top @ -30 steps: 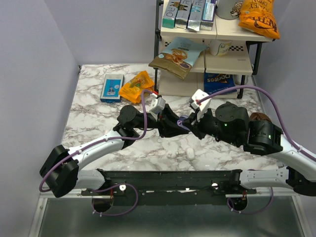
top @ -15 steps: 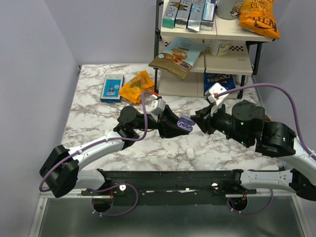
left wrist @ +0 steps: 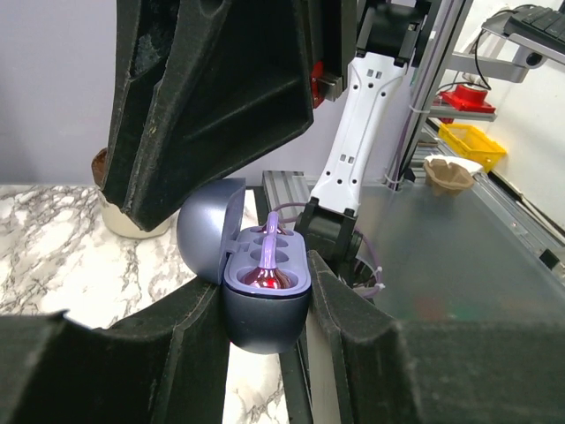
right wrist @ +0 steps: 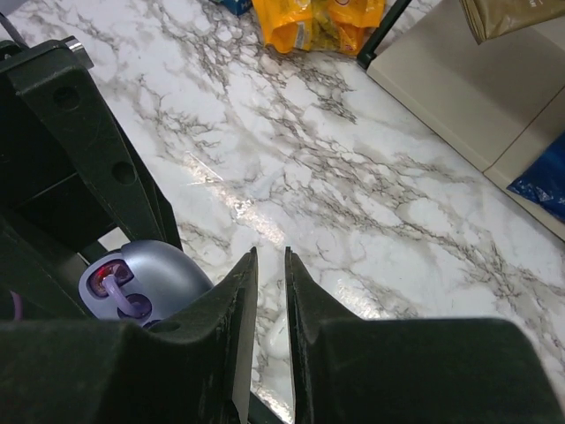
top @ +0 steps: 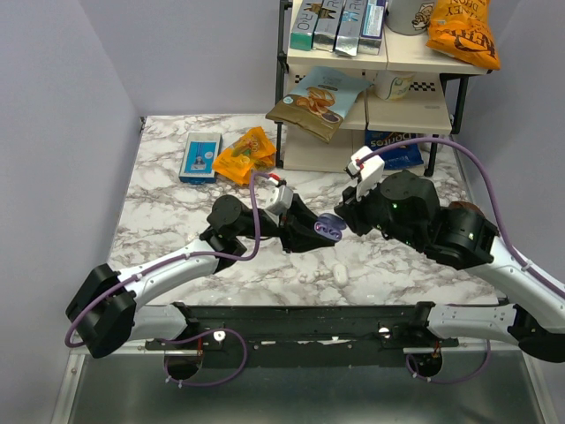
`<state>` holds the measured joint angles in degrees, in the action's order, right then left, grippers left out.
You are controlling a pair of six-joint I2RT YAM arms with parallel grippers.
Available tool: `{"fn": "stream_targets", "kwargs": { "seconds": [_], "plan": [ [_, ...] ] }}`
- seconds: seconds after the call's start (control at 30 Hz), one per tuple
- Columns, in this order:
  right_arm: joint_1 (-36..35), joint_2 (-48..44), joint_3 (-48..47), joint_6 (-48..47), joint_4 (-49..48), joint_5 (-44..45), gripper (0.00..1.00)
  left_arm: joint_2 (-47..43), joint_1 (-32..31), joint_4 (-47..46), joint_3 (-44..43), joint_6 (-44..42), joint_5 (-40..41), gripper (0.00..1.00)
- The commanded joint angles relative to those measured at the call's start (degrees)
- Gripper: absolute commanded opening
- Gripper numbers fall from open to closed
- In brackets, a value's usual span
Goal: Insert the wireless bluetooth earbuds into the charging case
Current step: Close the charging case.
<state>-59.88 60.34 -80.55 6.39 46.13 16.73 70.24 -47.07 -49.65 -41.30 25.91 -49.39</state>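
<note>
Charging case (left wrist: pixel 265 318) is clamped btwn the left gripper (left wrist: pixel 265 299) jaws, lid open, over the middle of the marble table (top: pixel 177 203). Left wrist view shows one earbud (left wrist: pixel 268 265) seated in a well, stem up; top view is too small to tell. Right wrist view: right gripper (right wrist: pixel 269 261) jaws nearly together w/ a thin slit, nothing in it, case just beside. Top and right wrist views show a small pale lump (top: pixel 341 275) on the table.

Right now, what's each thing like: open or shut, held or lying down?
charging case, open, lid tipped back, held.
earbud, sitting in the case.
left gripper, shut on the charging case.
right gripper, jaws a slit apart, empty.
orange snack bag, lying flat on the table.
</note>
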Motion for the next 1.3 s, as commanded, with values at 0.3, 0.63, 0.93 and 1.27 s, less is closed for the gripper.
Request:
{"fn": "stream_targets", "kwargs": {
  "seconds": [0.3, 0.63, 0.93, 1.27],
  "plan": [
    [0.2, -1.7, 0.9, -1.1, -0.5, -8.6, 0.27, -0.5, -0.2, -0.4, -0.4, -2.8, 3.7, 0.00],
    [0.5, -4.4, 2.9, 4.8, -3.0, 10.1, 0.43, 1.5, 0.0, 16.8, -2.4, -2.8, 13.9, 0.00],
    [2.0, -9.5, 18.4, 11.1, -15.2, 14.6, 0.54, 17.3, 6.5, 24.6, 1.0, 13.5, 34.8, 0.00],
    [2.3, -12.5, 22.5, 12.7, -16.7, 14.3, 0.59, 41.9, 8.7, 21.2, -20.1, 17.3, 27.2, 0.00]
  ]
}}
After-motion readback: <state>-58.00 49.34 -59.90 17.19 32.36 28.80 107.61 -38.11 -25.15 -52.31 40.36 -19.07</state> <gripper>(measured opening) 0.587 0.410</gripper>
